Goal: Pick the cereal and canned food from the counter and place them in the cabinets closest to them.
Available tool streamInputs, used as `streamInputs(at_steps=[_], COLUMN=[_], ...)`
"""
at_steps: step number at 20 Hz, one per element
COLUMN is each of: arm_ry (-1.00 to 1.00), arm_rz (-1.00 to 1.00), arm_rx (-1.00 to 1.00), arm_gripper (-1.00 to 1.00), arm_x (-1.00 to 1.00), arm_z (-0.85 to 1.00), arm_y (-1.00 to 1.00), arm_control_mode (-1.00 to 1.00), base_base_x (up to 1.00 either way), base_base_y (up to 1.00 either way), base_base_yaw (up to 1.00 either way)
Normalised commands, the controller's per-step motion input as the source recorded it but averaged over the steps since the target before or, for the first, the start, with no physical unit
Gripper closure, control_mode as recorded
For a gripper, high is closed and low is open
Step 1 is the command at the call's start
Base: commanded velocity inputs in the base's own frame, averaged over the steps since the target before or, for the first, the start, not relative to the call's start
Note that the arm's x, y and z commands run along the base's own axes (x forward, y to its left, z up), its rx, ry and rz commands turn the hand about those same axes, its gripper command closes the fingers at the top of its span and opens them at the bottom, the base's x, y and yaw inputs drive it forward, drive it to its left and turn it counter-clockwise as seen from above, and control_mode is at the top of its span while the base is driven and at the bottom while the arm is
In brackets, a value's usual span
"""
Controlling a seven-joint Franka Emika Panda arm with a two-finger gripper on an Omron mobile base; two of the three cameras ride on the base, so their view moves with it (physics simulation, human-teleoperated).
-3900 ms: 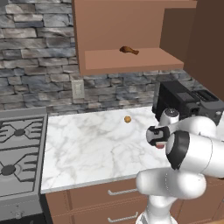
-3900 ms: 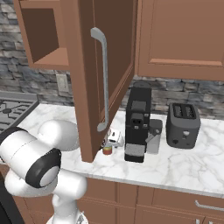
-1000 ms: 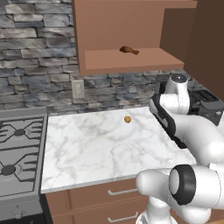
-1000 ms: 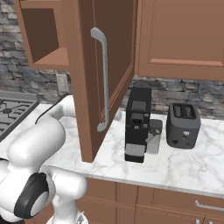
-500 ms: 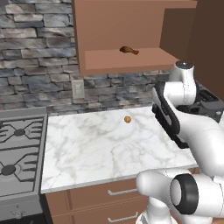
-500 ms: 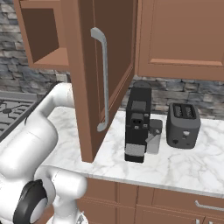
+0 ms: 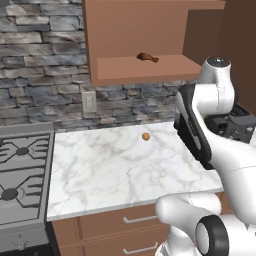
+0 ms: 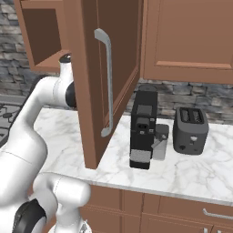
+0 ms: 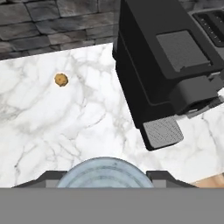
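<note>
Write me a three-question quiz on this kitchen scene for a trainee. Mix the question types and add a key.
1. True or false: the cabinet door with the grey bar handle stands open.
2. What stands beside the black coffee machine on the counter? A: a toaster. B: a kettle. C: a blender.
3. In the hand view, what sits between the finger tips of the gripper?

Key
1. True.
2. A.
3. A round, grey-topped can, apparently gripped.
</note>
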Motion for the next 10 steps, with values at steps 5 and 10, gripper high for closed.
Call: streamInputs(at_steps=[5,10], arm_ry=[-0.02,-0.03], arm_rz=[0.0,0.0], arm_rx=[0.0,0.0], arm_gripper=[1.0,1.0], arm_x=[-0.41,-0.38], arm_z=[0.51,0.54], arm_y=[0.19,0.19], arm_control_mode=[-1.0,-1.0], base_base_x=[0.0,0.0], base_base_y=[0.0,0.0], base_base_yaw=[0.0,0.0])
